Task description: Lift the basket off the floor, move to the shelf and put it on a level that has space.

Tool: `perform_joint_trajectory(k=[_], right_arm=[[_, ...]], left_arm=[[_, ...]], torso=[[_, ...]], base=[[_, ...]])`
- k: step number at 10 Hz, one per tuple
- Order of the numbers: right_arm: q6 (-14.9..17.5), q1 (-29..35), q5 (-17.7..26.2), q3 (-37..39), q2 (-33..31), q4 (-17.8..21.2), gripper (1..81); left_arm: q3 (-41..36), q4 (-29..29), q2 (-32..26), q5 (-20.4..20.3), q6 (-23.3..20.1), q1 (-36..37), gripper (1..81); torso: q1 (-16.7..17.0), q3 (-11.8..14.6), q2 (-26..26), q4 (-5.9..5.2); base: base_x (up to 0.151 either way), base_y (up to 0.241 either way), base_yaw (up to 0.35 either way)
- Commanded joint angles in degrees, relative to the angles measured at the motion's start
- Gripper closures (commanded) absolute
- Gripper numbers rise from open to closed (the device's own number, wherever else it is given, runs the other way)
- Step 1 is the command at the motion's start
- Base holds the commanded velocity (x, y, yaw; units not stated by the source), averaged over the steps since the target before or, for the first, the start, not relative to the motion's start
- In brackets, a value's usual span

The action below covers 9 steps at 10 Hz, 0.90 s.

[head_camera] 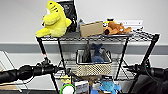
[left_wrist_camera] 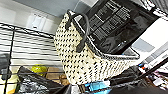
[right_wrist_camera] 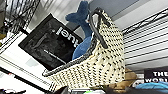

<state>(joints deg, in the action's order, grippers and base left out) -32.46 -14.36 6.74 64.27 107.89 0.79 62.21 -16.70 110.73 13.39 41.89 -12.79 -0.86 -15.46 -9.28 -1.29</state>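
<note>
Basket [head_camera: 93, 67] seemingly upright, long axis across shelf [head_camera: 140, 37] width.

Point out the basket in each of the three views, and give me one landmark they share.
Head view: the basket sits on the rack's second wire tier, middle of the picture, under the top tier.
Left wrist view: the basket shows large at centre, its dark handle facing the camera.
Right wrist view: the basket takes the centre and lower part.
Shared landmark: the black box standing inside the basket.
</note>
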Motion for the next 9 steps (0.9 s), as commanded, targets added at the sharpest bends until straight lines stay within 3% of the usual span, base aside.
perform_joint_trajectory(k=[1,4,6,9], right_arm=[[0.0,0.0,-1.1,-5.9,-6.0,0.0,1.0],[0.3,-11.9,-3.5,-5.6,-6.7,-0.1,1.0],[0.6,-18.2,-4.1,-4.1,-5.9,-0.1,1.0],[0.6,-24.9,-4.1,-2.3,-4.0,-1.6,1.0]], left_arm=[[-8.2,-1.5,-9.6,-6.2,-0.5,-2.1,1.0],[-8.9,-4.6,-13.2,-14.6,-0.5,-17.3,1.0],[-6.0,-8.3,-11.4,-23.6,-0.6,-28.8,1.0],[-0.3,-9.4,-7.7,-30.1,-1.3,-40.5,1.0]], torso=[[0.0,0.0,0.0,0.0],[0.0,0.1,0.0,0.0],[0.1,0.1,-0.1,0.0],[0.1,0.1,-0.1,0.0]], base=[[0.0,0.0,0.0],[0.0,0.0,0.0],[0.0,0.0,0.0],[0.0,0.0,0.0]])
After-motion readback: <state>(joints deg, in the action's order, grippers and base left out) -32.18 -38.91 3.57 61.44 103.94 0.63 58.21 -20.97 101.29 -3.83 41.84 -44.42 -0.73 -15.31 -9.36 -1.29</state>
